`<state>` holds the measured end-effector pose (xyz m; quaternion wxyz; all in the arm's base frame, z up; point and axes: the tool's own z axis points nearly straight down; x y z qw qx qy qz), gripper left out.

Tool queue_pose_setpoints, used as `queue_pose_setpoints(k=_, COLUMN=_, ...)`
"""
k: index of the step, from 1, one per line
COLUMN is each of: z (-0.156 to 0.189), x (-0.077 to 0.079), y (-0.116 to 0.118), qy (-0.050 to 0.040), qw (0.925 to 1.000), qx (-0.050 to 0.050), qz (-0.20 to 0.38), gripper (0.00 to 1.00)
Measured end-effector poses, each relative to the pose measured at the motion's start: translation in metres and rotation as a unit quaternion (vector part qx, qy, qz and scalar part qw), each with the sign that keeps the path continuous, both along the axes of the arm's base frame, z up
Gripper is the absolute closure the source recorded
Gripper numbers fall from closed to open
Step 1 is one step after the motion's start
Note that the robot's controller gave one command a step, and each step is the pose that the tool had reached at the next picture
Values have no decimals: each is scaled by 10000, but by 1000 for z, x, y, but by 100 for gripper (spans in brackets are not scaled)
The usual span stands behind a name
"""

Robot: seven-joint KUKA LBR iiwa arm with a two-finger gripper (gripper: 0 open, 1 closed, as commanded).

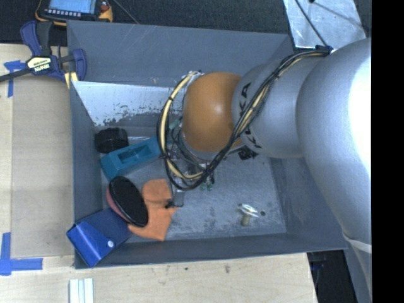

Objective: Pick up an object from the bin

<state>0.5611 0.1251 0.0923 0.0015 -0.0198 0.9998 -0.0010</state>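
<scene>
The floppy orange cloth [153, 218] lies just left of the pincer [176, 198].

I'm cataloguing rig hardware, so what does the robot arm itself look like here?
The arm is thick, rounded and silvery-grey, with dark lettering on one link. A glossy orange dome cover caps its wrist, and yellow, black and white cables loop around it.
</scene>
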Motion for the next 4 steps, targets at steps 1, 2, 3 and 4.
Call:
queue_pose_setpoints(k=1, z=-19, x=-22, y=42, qy=3, qw=9993, qx=16, qz=-379, gripper=100)
queue_pose_setpoints(k=2, z=-19, x=-22, y=42, qy=3, qw=9993, qx=17, qz=-381, gripper=100)
queue_pose_setpoints(k=3, z=28, x=2, y=43, qy=36, qw=9994, qx=8, qz=-344, gripper=100)
queue_pose_setpoints(k=4, z=82, x=-15, y=26, qy=21, qw=9997, qx=7, qz=-254, gripper=100)
